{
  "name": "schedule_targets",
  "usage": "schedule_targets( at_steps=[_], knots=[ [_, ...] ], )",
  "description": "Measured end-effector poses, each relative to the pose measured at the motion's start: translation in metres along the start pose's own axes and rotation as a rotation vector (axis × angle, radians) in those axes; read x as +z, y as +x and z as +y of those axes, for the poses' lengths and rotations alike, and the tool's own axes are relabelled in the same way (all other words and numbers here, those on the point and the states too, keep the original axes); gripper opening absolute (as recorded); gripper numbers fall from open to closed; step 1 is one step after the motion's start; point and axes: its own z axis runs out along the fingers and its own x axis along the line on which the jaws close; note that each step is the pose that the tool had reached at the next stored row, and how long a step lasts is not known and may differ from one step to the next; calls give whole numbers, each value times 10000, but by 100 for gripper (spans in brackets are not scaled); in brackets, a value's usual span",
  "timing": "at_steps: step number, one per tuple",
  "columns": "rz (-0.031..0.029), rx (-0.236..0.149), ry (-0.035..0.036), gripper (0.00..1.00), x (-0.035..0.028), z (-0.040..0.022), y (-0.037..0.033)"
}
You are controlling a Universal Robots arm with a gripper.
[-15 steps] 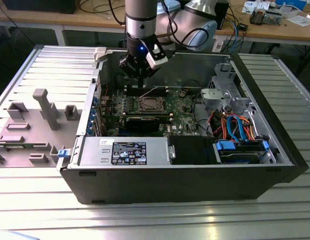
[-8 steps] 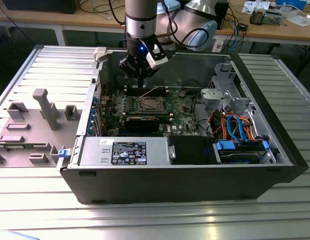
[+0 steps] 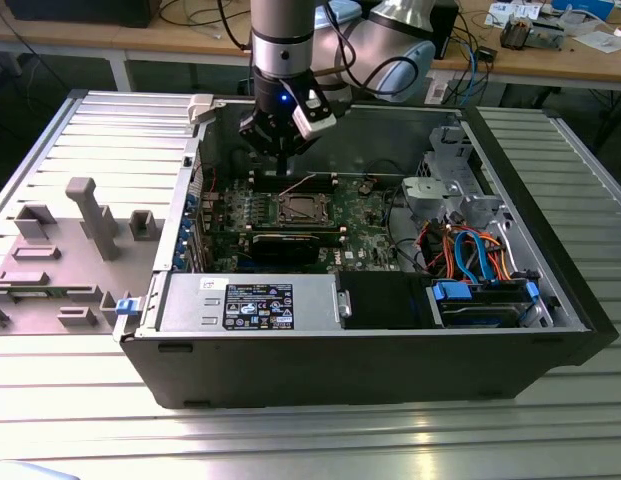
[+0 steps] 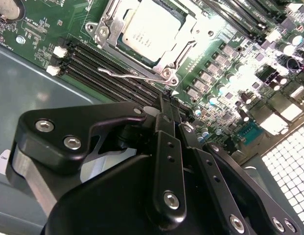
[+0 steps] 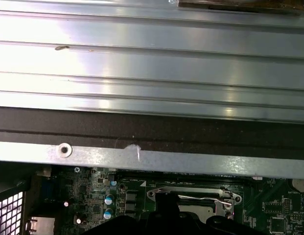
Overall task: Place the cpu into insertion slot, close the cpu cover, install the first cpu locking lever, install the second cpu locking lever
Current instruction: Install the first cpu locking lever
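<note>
Silver cpu beyond claw

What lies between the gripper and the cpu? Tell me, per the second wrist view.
In the second wrist view, the row of long dark memory slots and a thin silvery locking lever lie between the gripper and the cpu.

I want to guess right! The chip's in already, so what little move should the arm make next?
Probably ease the gripper down toward the wire lever: the cpu already sits under the cpu cover, and that lever seems unhooked.
</note>
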Motion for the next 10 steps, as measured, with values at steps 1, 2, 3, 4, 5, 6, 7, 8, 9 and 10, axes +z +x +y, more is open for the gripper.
schedule_targets(
  at_steps=[1,2,3,4,5,6,7,8,9,10],
  knots=[
    [-3,4,-40,11,3,-1,0],
    [-3,5,-47,11,4,-1,0],
    [-2,6,-46,11,5,-2,0],
    [-3,7,-47,11,8,-2,0],
    [-2,5,-46,11,10,-2,-1],
    [-2,3,-49,11,13,-2,-4],
    [-3,3,-51,11,16,-3,-9],
    [-3,5,-54,11,21,-3,-17],
    [-4,5,-62,11,29,-4,-24],
    [-4,6,-68,11,37,-5,-32]
  ],
)
